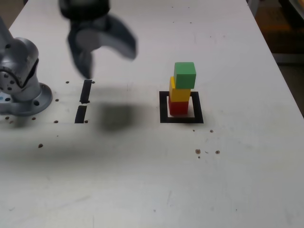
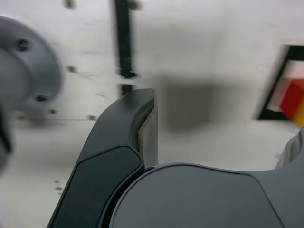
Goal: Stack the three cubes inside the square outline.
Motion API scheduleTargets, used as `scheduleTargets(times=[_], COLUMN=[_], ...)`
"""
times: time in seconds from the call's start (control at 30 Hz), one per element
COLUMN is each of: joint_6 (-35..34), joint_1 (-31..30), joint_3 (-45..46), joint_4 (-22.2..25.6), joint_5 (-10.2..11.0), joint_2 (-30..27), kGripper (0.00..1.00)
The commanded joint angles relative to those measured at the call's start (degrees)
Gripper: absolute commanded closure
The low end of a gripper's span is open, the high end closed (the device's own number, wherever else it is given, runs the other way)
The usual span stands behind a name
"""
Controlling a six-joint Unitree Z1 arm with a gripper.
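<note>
Three small solid-coloured cubes, one stack: the red cube [image 1: 178, 107] at the bottom, the yellow-orange cube [image 1: 180, 91] on it, the green cube [image 1: 185, 74] on top. The green one sits shifted slightly toward the exterior view's right and looks a little turned against the yellow one. The stack stands inside the thick black tape square outline [image 1: 164, 105] with its white centre, on the white table [image 1: 142, 180].

One gripper [image 1: 100, 47], dark grey, motion-blurred, high over the table at the exterior view's upper left, well apart from the stack. Its two fingers are spread wide with nothing between them.

Two short black tape strips [image 1: 85, 91] lie end to end below the gripper. One grey round arm base [image 1: 23, 90] at the exterior view's left edge, partly cut off. Several small dark specks on the table.

Wrist view: blurred. One dark gripper finger [image 2: 123, 142] fills the foreground; the other is only a pale sliver at the frame edge. The outline's corner [image 2: 278, 80] and red cube [image 2: 292, 97] are cut off at the edge, with a bit of yellow-orange; the green cube is out of frame. The tape strips [image 2: 122, 42] and base [image 2: 33, 80] show.
</note>
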Motion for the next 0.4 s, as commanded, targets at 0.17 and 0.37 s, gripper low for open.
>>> scheduleTargets(times=[0.17, 0.37], joint_6=[0.03, 0.03], joint_1=[-0.03, -0.03], joint_3=[14.56, 15.85], joint_4=[-1.97, -3.83], joint_5=[-0.49, -0.84], joint_2=[-0.29, -0.15], kGripper=[0.01, 0.01])
